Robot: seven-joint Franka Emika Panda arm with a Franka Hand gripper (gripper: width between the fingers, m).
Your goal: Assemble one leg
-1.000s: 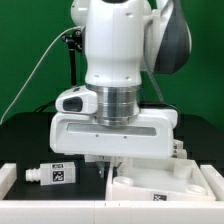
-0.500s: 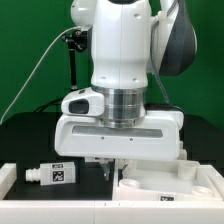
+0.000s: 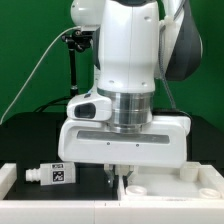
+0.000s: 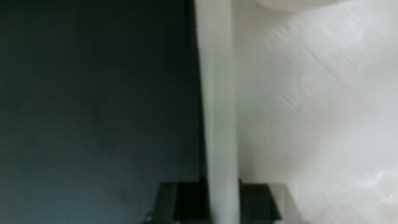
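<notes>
The leg [image 3: 52,173], a short white peg with tag stickers and a nub at its end, lies on the black table at the exterior view's left, apart from the gripper. My gripper [image 3: 117,174] points straight down and is shut on the upright rim of the large flat white tray-like part [image 3: 175,183], at that part's left edge. In the wrist view the white rim [image 4: 215,110] runs between the two black fingertips [image 4: 178,202], with the gripper [image 4: 217,205] closed on it and the part's flat face [image 4: 320,120] beside it. The leg is out of the wrist view.
A white bar [image 3: 60,205] runs along the table's front edge, with a white block [image 3: 8,173] at the far left. A black pole with a cable [image 3: 72,60] stands behind, before a green backdrop.
The arm has shifted toward the exterior view's right, and the large white part has slid that way with it. The leg has not moved.
</notes>
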